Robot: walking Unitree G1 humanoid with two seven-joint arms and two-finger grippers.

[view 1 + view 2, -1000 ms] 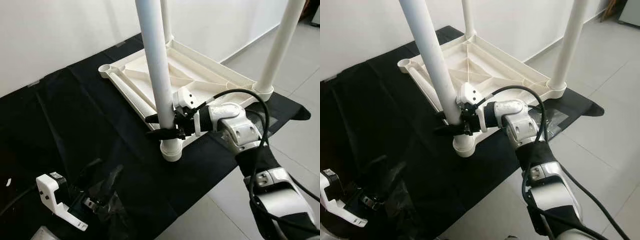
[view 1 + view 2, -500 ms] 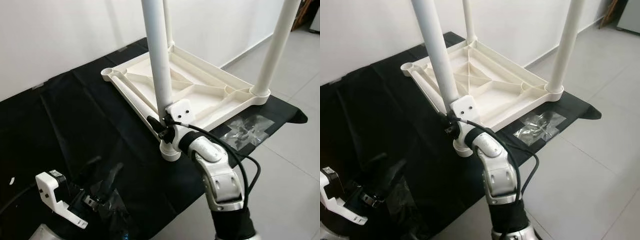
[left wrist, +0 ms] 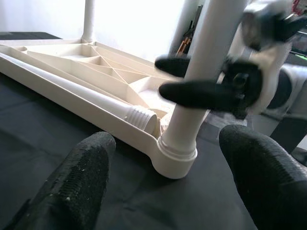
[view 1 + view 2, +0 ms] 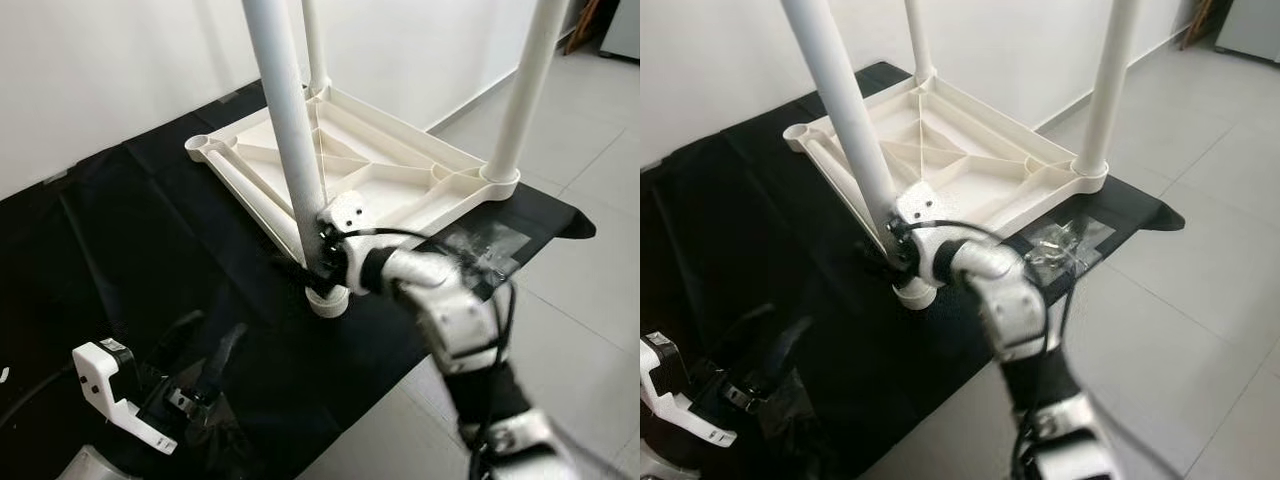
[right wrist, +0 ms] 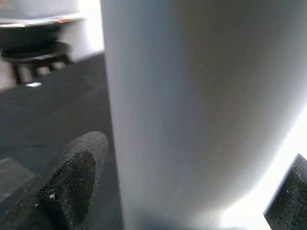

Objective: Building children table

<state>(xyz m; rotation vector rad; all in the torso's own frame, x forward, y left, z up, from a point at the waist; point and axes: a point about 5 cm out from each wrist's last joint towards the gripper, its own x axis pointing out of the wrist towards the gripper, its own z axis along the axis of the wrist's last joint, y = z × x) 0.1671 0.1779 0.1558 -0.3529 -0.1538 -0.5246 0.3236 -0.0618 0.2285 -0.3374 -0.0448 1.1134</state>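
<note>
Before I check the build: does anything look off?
One leg lies loose inside the upturned tabletop, and its corner socket stands empty. The right gripper is open around the near leg.

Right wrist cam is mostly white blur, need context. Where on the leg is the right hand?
Observer: The right hand is open around the leg just above its socket.
Operator: Other legs in?
Observer: Two other legs stand upright; a fourth leg lies in the upturned tabletop.
Operator: Left hand?
Observer: The left hand is open, low over the cloth, facing that socket.
</note>
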